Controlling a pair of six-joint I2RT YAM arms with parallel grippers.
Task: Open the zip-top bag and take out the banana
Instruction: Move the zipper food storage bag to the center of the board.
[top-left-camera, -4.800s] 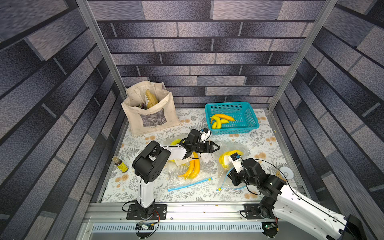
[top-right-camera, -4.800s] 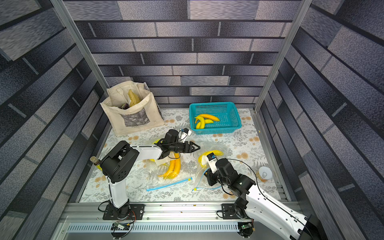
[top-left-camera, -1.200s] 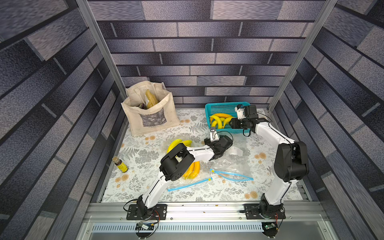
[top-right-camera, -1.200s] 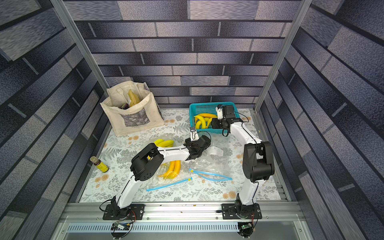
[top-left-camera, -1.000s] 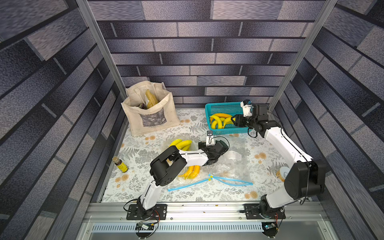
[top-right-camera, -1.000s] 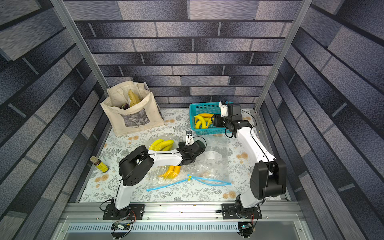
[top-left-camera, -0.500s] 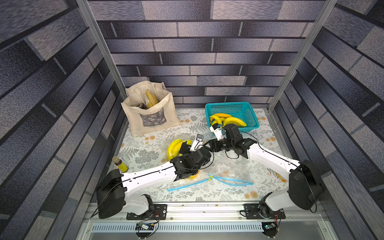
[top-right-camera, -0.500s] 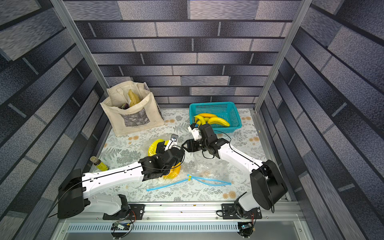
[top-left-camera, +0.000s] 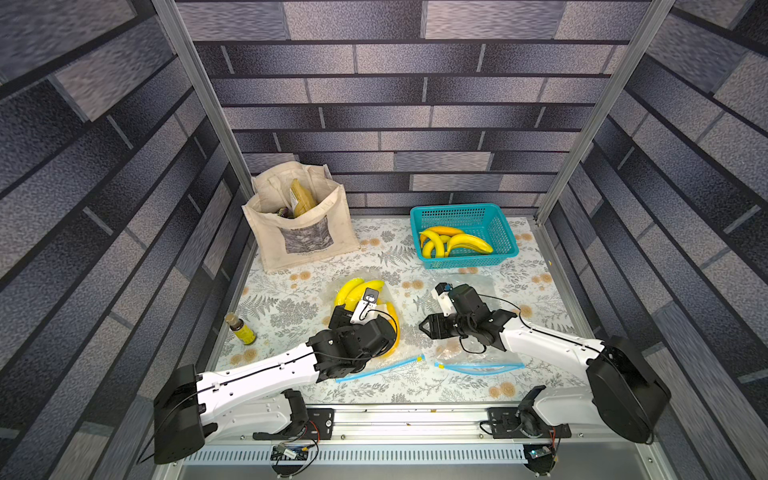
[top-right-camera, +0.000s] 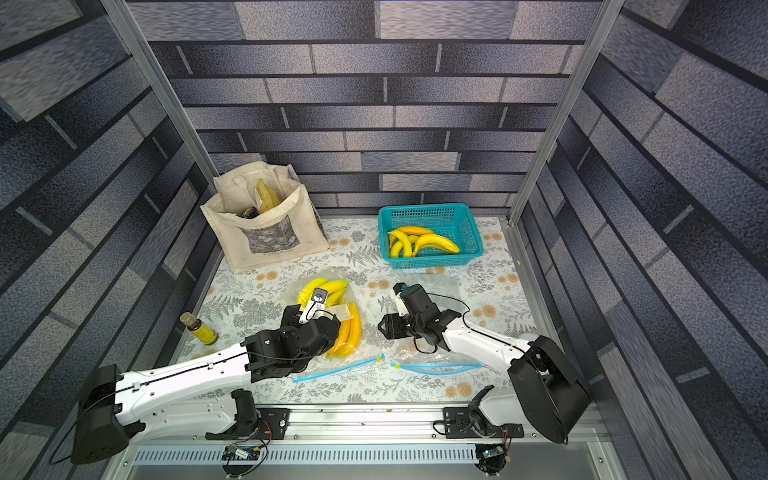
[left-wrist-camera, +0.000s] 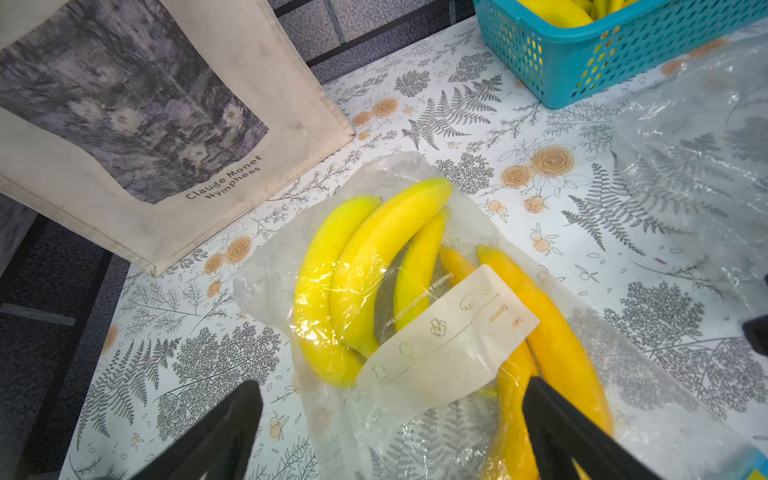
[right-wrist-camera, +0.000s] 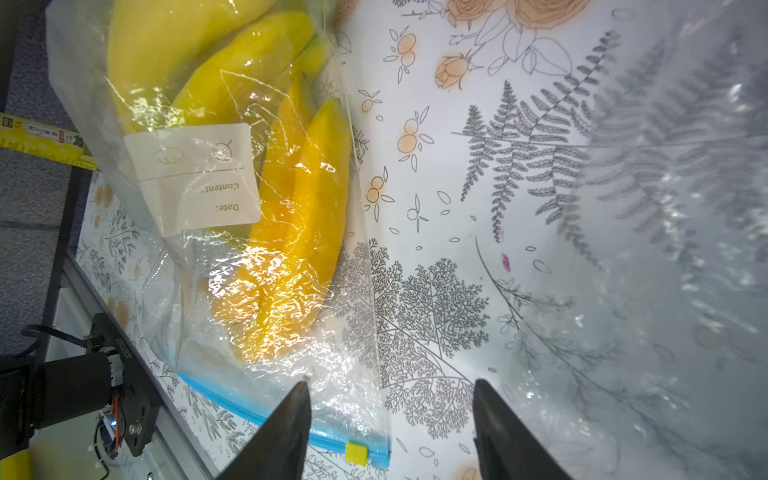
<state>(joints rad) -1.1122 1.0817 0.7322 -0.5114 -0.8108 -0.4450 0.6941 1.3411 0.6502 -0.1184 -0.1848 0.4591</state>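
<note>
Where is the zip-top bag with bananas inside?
In both top views the banana bag lies left of centre, under the open left end effector, in front of the tote bag and beside the empty bag.

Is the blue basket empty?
No, the blue basket at the back of the table has several yellow bananas lying inside it.

There is one blue basket (top-left-camera: 494, 220) with about four basket bananas (top-left-camera: 469, 243) in it. In front of the basket lie two clear zip bags: one fat bag (left-wrist-camera: 449, 340) with five bananas (left-wrist-camera: 374, 257) and one flat bag (top-left-camera: 478, 368). There is one cloth bag (top-left-camera: 303, 241) and one little bottle (top-left-camera: 241, 330). There are two robot hands, the left hand (left-wrist-camera: 392, 395) and the right hand (right-wrist-camera: 390, 386).
</note>
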